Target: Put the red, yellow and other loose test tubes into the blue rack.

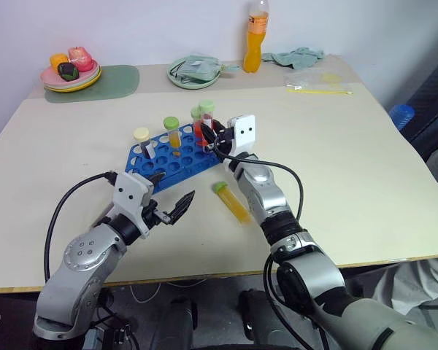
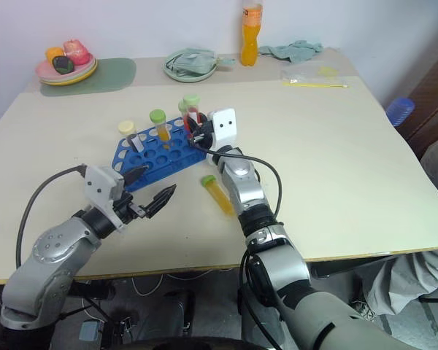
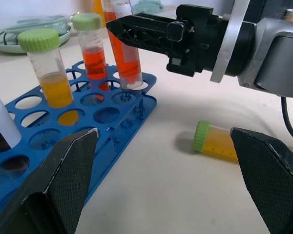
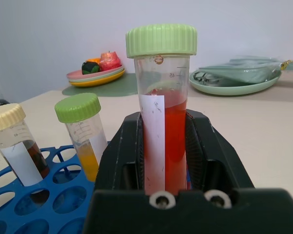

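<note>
On the cream table (image 1: 365,182), the right gripper (image 1: 213,140) clamps a red tube (image 4: 165,122) over the blue rack (image 1: 168,162); the left gripper (image 1: 169,197) gapes empty.

Up in the far left corner of the table (image 1: 365,182) sits a stack of plates (image 1: 71,77), pink over yellow, loaded with toy food in orange, pink and a dark piece, all resting on a dull green mat (image 1: 109,82). Along the back edge, centre frame, a pale green plate (image 1: 193,73) carries a crumpled greenish cloth. Just right of it stands an upright bottle of orange drink (image 1: 255,38), and beyond that another bunched green cloth (image 1: 296,56). Toward the upper right lies a clear plastic bag (image 1: 317,82) with something yellow inside. Off the table's right edge, a blue object (image 1: 401,114) peeks in
</note>
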